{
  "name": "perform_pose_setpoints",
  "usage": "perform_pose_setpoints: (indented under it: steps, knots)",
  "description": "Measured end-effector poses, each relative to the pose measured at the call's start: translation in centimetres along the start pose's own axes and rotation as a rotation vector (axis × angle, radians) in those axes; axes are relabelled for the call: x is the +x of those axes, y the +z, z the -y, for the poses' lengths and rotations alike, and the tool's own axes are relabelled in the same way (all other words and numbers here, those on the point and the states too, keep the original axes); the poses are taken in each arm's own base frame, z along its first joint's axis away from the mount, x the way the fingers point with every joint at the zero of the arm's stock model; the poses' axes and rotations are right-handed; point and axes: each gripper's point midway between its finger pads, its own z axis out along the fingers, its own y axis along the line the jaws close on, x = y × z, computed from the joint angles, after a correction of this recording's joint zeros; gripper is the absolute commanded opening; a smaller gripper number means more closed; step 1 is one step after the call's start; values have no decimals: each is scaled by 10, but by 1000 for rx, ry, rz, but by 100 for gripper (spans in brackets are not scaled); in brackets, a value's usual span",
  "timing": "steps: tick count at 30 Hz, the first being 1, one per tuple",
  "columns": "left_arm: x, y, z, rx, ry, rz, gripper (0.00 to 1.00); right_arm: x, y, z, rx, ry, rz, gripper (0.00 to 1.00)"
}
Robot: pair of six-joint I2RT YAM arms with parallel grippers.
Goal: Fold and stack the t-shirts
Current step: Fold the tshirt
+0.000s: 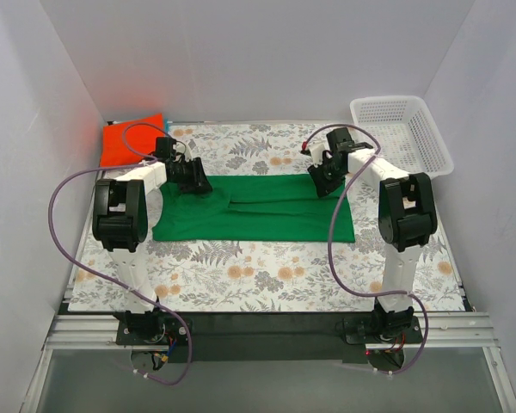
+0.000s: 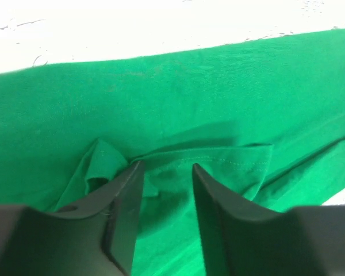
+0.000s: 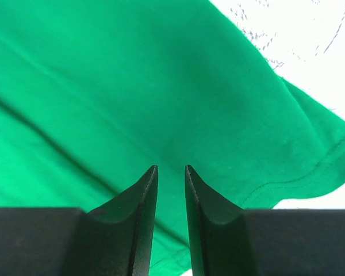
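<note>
Black-fingered left gripper (image 2: 167, 167) and right gripper (image 3: 171, 168), both slightly spread and empty, hover over the far edge of a bright green cloth t-shirt (image 1: 258, 219) stretched left-to-right across the floral surface (image 1: 241, 275), one near each end.

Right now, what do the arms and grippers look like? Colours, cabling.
Both match: the left arm and right arm have white links with bulky black joint housings. A purple cable loops loosely along each. The left gripper and right gripper are black, each with two tapered, wedge-shaped fingers.
</note>
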Motion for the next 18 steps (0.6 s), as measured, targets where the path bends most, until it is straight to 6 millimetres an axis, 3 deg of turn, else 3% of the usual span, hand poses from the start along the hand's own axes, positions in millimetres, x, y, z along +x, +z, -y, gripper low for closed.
perform_pose_setpoints:
  steps: [6, 10, 14, 18]
  knots:
    - [0, -2, -8, -47, 8, 10, 44, 22, 15, 7, 21, -13, -72, 34]
    - [-2, -4, -15, -74, 2, 20, 43, 24, 15, 8, 35, -36, -64, 34]
    - [-5, -7, -21, -78, -9, 28, 49, 33, 13, 5, 44, -56, -55, 34]
    - [-7, -10, -17, -48, -10, 30, 51, 43, 8, -1, 42, -80, -42, 33]
